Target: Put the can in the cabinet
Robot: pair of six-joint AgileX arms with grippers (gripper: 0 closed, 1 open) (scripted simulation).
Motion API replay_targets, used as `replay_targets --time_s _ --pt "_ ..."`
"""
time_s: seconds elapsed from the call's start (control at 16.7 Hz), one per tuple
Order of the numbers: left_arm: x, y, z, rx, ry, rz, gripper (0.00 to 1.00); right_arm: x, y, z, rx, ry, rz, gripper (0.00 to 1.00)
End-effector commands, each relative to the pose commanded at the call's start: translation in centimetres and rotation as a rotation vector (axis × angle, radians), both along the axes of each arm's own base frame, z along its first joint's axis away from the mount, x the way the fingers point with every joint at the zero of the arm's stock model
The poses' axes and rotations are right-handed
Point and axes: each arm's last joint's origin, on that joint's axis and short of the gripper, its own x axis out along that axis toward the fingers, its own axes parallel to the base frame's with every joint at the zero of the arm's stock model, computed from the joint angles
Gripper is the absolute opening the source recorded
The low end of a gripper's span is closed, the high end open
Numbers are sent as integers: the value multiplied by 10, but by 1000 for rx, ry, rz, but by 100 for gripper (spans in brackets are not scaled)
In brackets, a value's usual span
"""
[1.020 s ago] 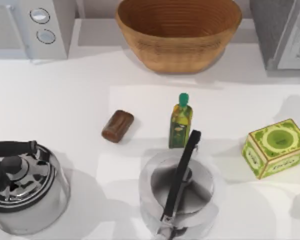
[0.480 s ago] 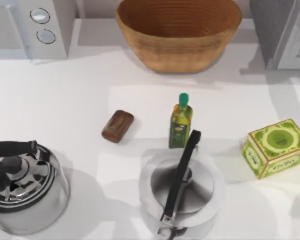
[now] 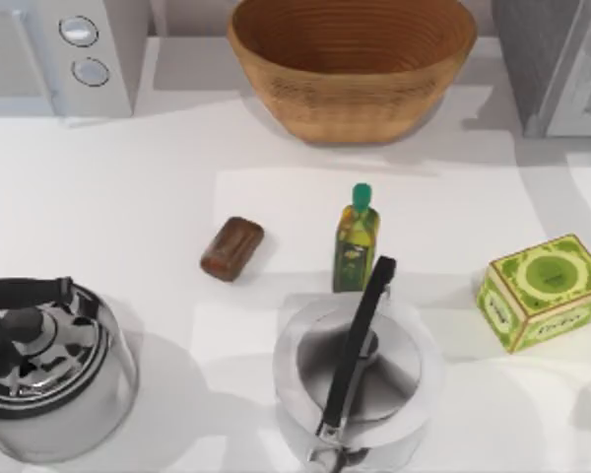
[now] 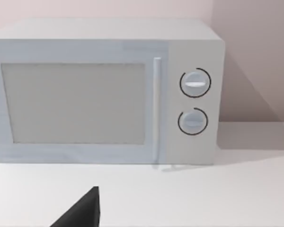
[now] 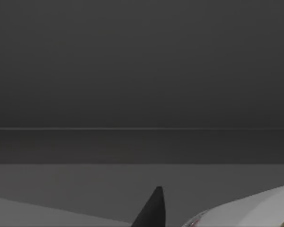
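Lying unmoved — brown bar on table point(image 3: 128, 197)

Your right wrist cam is dark: a flat grey wall with one thin pale line across it, and a black claw fingertip point(image 5: 152, 208) poking up.

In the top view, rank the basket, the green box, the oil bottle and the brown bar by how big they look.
1. Wicker basket, by far the largest.
2. Green box.
3. Oil bottle, then the brown bar. The bottle stands upright and is foreshortened from above; the bar lies flat.
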Motion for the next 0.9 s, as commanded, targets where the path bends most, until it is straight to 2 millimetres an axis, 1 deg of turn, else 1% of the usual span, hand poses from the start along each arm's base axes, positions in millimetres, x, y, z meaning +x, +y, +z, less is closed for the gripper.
replay_targets --time_s 0.18,0.3,0.48,0.6,0.78,0.9 --pt "0 0 0 0 0 0 100 3 -1 0 0 8 -3 0" --pt "0 0 0 0 0 0 100 15 0 1 -4 31 -3 0" --pt "0 0 0 0 0 0 100 49 3 6 -9 62 -3 0" --pt "0 0 0 0 0 0 100 71 4 16 -6 46 -2 0" --pt "0 0 0 0 0 0 100 96 4 35 4 -19 -1 0" --pt "0 0 0 0 0 0 100 113 4 37 6 -37 0 0"
